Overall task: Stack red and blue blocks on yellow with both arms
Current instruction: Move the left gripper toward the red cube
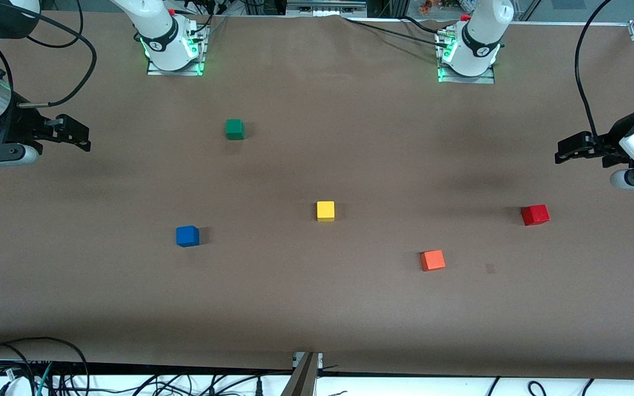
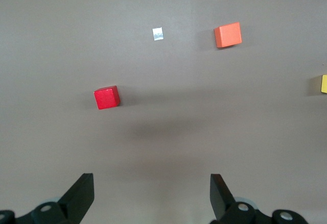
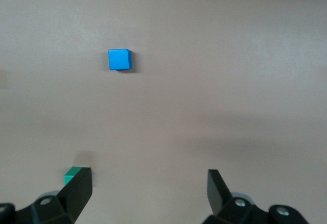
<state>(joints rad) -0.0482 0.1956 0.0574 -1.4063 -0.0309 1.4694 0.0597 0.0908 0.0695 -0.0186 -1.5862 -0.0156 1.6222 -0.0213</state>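
Observation:
The yellow cube sits at the table's middle; its edge shows in the left wrist view. The red cube lies toward the left arm's end and shows in the left wrist view. The blue cube lies toward the right arm's end and shows in the right wrist view. My left gripper is open and empty, up over the table's end near the red cube. My right gripper is open and empty, up over the other end.
An orange cube lies between yellow and red, nearer the front camera. A green cube sits closer to the right arm's base. A small pale patch marks the cloth by the orange cube.

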